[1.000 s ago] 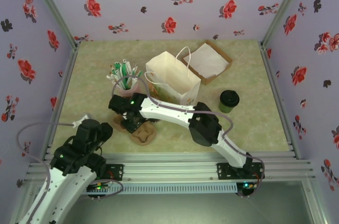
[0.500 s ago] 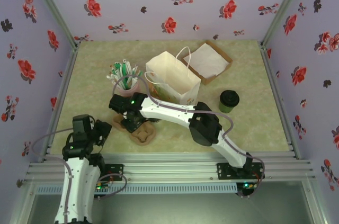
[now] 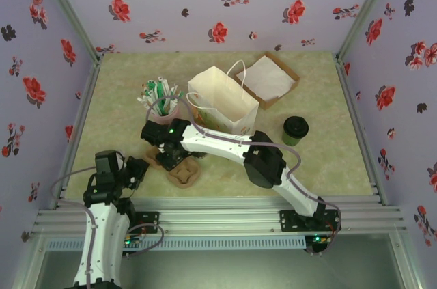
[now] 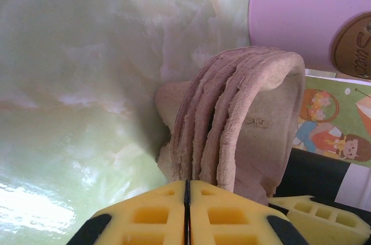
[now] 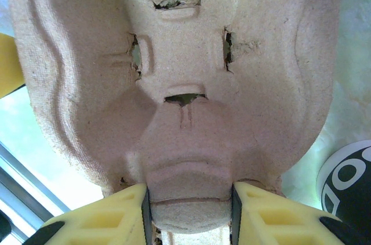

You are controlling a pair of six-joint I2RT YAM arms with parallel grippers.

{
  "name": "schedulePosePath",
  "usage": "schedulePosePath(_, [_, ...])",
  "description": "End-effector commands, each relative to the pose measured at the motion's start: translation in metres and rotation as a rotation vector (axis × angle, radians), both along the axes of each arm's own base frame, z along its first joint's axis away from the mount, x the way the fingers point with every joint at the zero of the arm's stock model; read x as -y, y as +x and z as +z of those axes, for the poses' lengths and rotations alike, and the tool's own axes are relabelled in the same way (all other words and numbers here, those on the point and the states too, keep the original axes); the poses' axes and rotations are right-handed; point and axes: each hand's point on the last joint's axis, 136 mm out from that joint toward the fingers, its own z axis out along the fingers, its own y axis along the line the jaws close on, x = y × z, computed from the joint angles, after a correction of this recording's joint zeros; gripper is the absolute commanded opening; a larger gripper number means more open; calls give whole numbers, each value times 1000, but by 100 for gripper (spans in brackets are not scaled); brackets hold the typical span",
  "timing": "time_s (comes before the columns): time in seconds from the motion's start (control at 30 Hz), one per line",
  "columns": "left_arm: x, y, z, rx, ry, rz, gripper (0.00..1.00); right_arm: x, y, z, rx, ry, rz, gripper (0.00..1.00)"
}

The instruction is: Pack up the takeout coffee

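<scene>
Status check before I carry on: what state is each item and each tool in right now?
Coffee cup: upright, black lid on, outside the bag, not yet packed.
Paper bag: standing upright, mouth open.
Cup carriers: lying stacked, one gripped at its narrow middle.
Stirrer cup: upright, filled.
Left tool: shut, nothing between its fingers, beside the carriers' edge.
Right tool: shut on one carrier.

Bright, even light with soft shadows. Glare whitens the table just left of the left gripper; its fingers look sharp.
</scene>
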Motion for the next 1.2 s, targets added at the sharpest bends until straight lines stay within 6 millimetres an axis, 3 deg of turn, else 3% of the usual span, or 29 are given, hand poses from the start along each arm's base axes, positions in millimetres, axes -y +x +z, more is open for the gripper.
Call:
schedulePosePath(0.0, [2, 2, -1, 17, -9, -14, 9, -1, -1, 12, -15, 35, -16, 37])
schedulePosePath(0.4, [3, 4, 9, 50, -19, -17, 17, 0, -3, 12, -24, 32, -12, 36])
schedulePosePath(0.9, [3, 1, -6, 17, -22, -15, 21, -3, -5, 16, -39, 47, -10, 36])
schedulePosePath(1.17, [3, 1, -5, 23, -16, -21, 21, -3, -6, 21, -52, 61, -19, 36])
